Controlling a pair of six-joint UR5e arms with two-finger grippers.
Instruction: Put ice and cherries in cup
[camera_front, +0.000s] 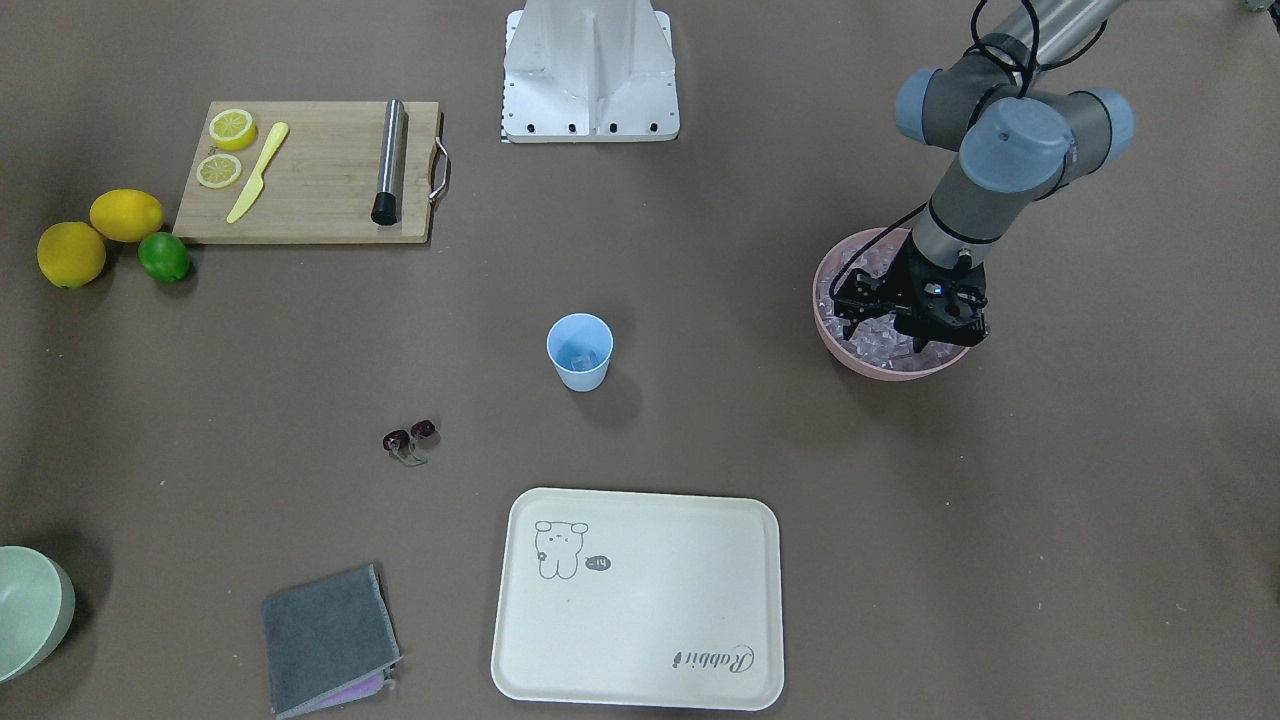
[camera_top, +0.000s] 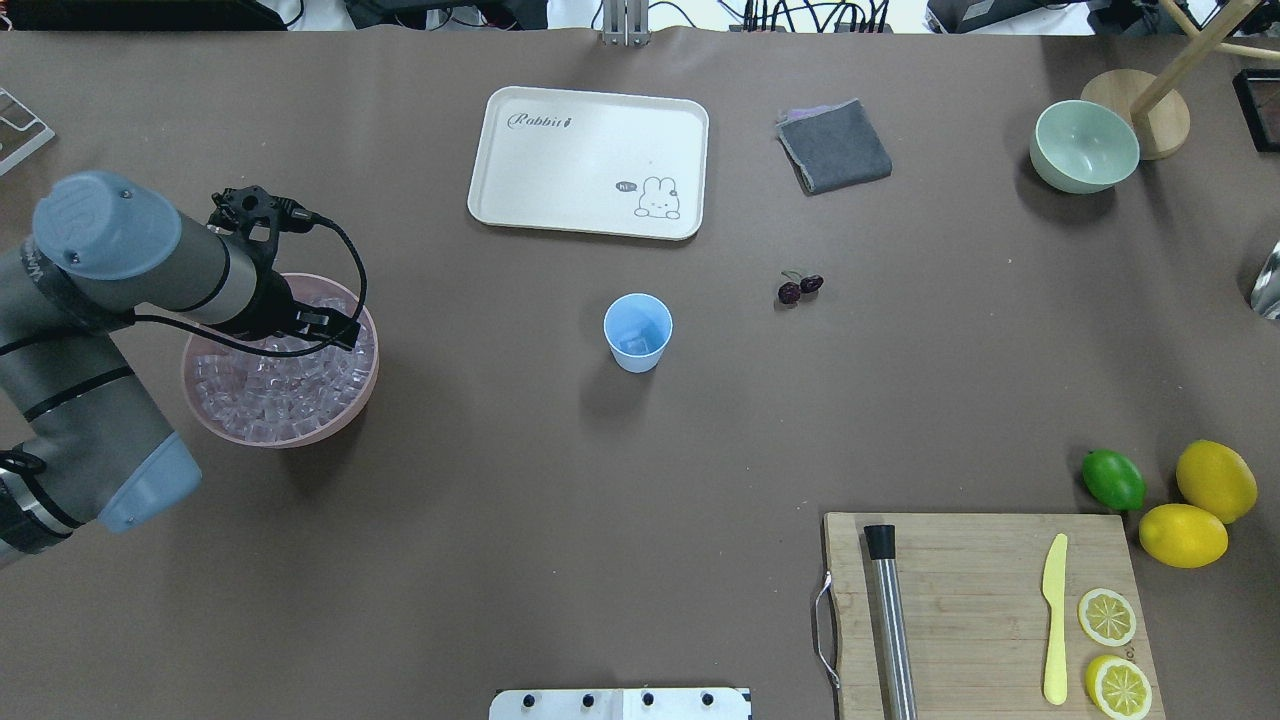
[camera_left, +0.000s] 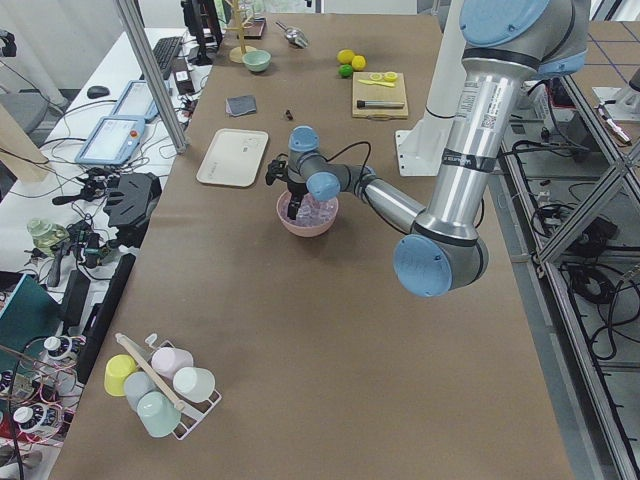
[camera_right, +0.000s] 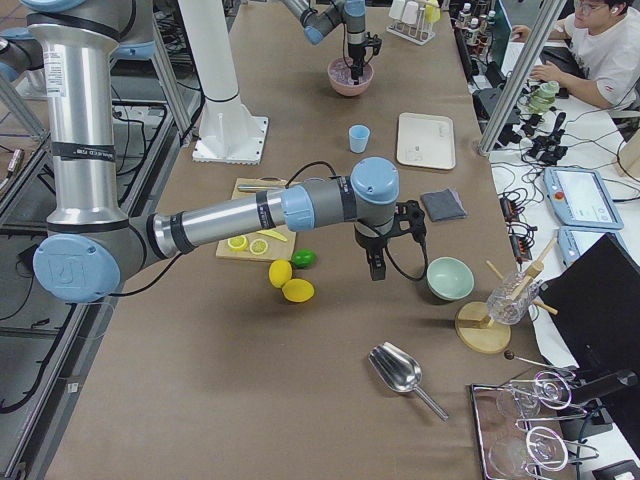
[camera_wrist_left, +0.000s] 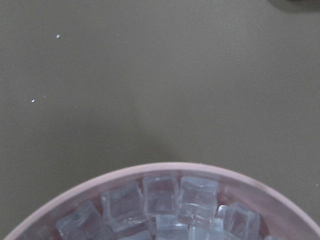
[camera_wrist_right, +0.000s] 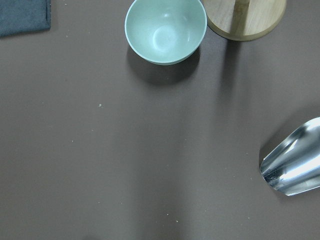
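Brown matting covers the long table (camera_top: 500, 450); at one end the left arm hangs its left gripper (camera_front: 915, 325) low over the pink bowl (camera_front: 880, 368). Those jaws are parted wide, though the wrist view shows no fingers. The step in hand looks like fetching ice. It would go best by dropping straight onto one cube standing proud of the heap, closing across its flat faces and lifting slowly, since glassy cubes likely slip. The right gripper (camera_right: 378, 262) hovers far off, its jaws unreadable, with the empty pale green bowl (camera_wrist_right: 165, 30) near them. Under the left jaws the pink bowl is heaped full. The cup (camera_top: 637, 335) stands upright well apart from them, seemingly with a cube at its bottom. The cherries (camera_top: 800, 287) lie on bare table beyond the cup. The ice (camera_top: 270, 395) sits directly below the left jaws.
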